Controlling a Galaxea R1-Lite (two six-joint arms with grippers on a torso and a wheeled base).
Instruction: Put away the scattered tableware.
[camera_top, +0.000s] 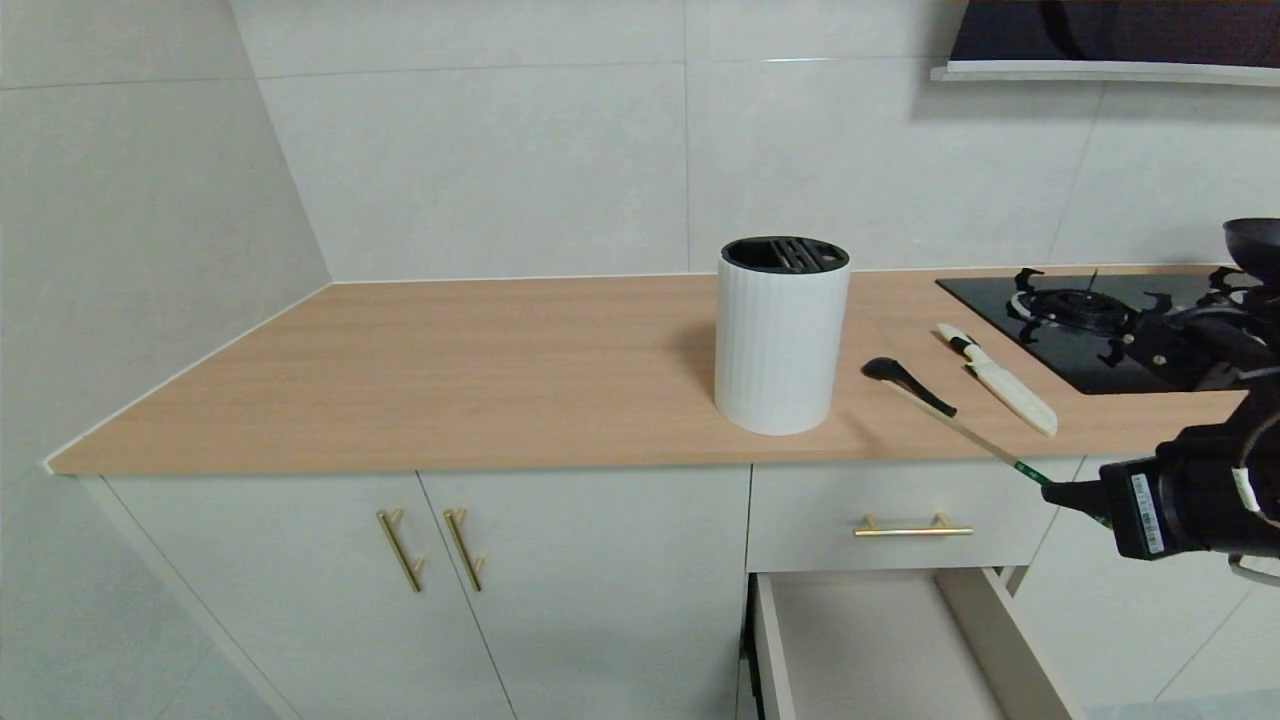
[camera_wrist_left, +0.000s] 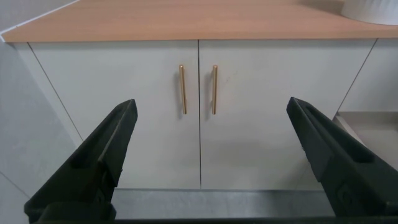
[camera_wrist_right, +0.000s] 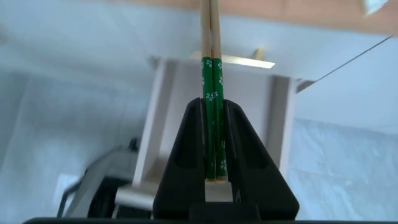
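The pair of chopsticks (camera_top: 975, 435) (camera_wrist_right: 211, 93) with green-patterned ends is clamped by those ends between the fingers of the right gripper (camera_top: 1062, 492) (camera_wrist_right: 212, 109), which are closed narrowly on it. The gripper is in front of the desk (camera_top: 450, 380) edge, above the open drawer (camera_top: 880, 640). From there the chopsticks slant up over the desk towards a black spoon (camera_top: 905, 383); whether their tips touch it I cannot tell. Just beyond the spoon lies a knife (camera_top: 1000, 380) with a pale blade. A white ribbed holder (camera_top: 782, 340) with a black slotted top stands upright beside the spoon, and a black stove (camera_top: 1085, 315) is set into the desk past the knife. The left gripper (camera_wrist_left: 211, 109) is low in front of two cupboard doors (camera_wrist_left: 199, 124) with brass handles, its fingers spread wide and holding nothing.
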